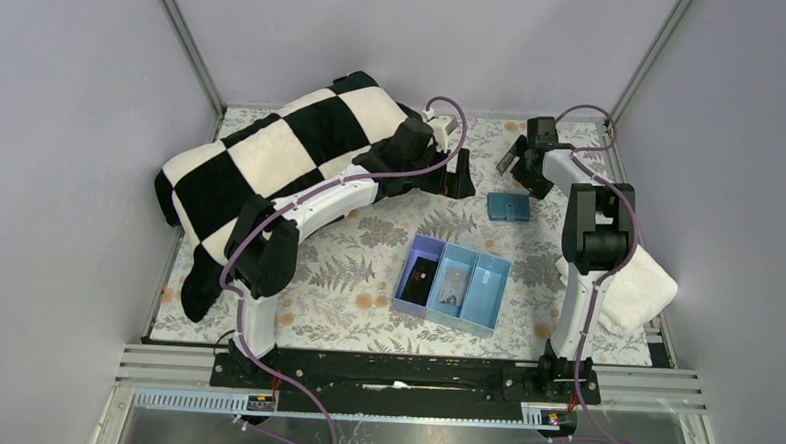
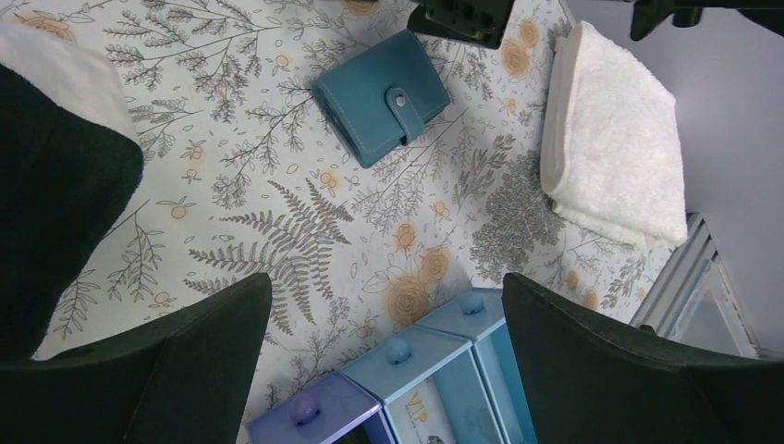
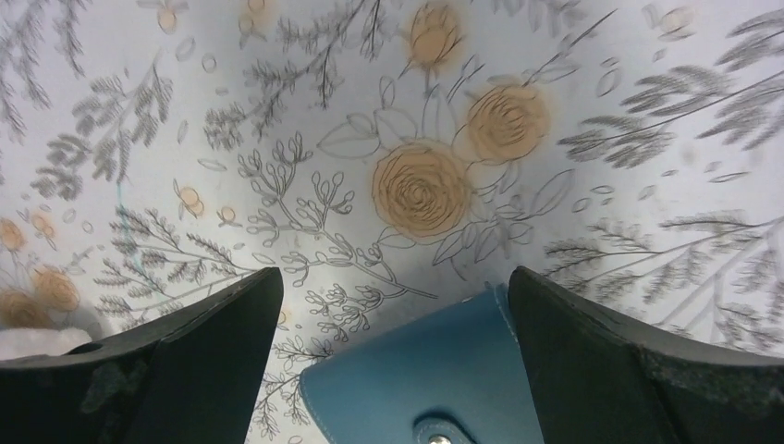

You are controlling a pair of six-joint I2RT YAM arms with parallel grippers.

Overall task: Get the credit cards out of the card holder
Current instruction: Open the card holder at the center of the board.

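Observation:
The card holder (image 1: 509,206) is a blue-teal wallet lying closed on the floral cloth, its snap strap fastened. It also shows in the left wrist view (image 2: 381,97) and in the right wrist view (image 3: 434,379). Any credit cards inside it are hidden. A pale card printed "VIP" (image 2: 448,418) lies in the middle compartment of the tray (image 1: 485,321). My right gripper (image 1: 513,163) is open just above the wallet's far edge, its jaws (image 3: 393,277) either side of that edge. My left gripper (image 1: 458,181) is open and empty (image 2: 388,314), left of the wallet.
The three-compartment tray, purple and light blue, stands in front of the wallet, with a dark item in its purple compartment (image 1: 422,276). A folded white towel (image 1: 638,285) lies at the right edge. A black-and-white checked blanket (image 1: 271,162) covers the back left.

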